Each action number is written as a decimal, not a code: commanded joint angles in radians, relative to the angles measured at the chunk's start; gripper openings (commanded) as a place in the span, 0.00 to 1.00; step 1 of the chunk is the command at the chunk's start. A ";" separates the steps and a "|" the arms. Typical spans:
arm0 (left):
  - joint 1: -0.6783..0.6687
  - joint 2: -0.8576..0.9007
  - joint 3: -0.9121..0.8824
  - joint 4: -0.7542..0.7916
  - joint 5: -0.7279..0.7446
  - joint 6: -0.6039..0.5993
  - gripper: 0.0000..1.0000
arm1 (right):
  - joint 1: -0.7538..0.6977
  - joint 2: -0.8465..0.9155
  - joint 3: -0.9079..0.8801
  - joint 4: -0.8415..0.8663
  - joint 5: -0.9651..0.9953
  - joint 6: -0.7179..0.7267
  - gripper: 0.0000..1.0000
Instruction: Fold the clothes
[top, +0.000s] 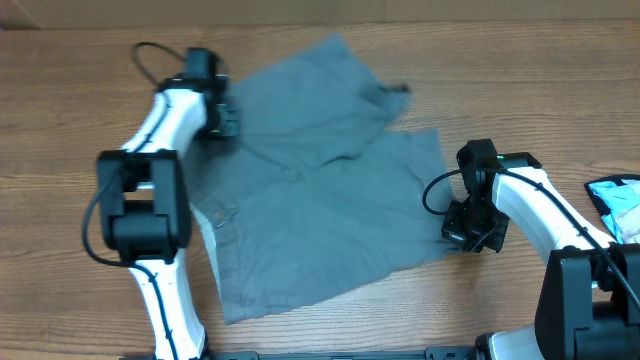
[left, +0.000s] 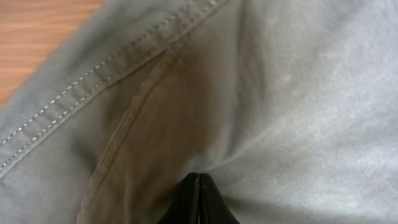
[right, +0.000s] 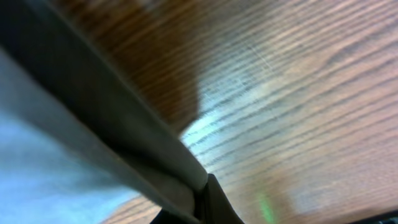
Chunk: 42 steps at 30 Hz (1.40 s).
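The grey shorts (top: 320, 190) lie spread across the middle of the wooden table, waistband at the left, one leg reaching to the back. My left gripper (top: 226, 122) sits at the shorts' back-left edge; in the left wrist view its fingers (left: 199, 186) are shut with grey cloth (left: 267, 93) bunched at the tips, beside a stitched seam. My right gripper (top: 470, 232) is at the shorts' right edge; in the right wrist view its fingers (right: 205, 193) are shut on the cloth's edge (right: 124, 137), lifted a little off the table.
A blue and white item (top: 618, 205) lies at the table's right edge beside my right arm. Bare wood (right: 298, 93) surrounds the shorts. The arm bases stand at the front.
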 joint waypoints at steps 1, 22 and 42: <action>0.100 0.103 -0.037 -0.037 -0.069 -0.008 0.04 | -0.004 -0.020 0.006 -0.003 0.029 0.012 0.04; 0.065 0.028 0.453 -0.465 0.272 0.028 0.04 | -0.004 -0.109 0.152 0.045 0.008 0.008 0.46; -0.059 -0.453 0.504 -0.756 0.221 0.006 0.05 | -0.001 0.044 0.121 0.478 -0.270 -0.101 0.23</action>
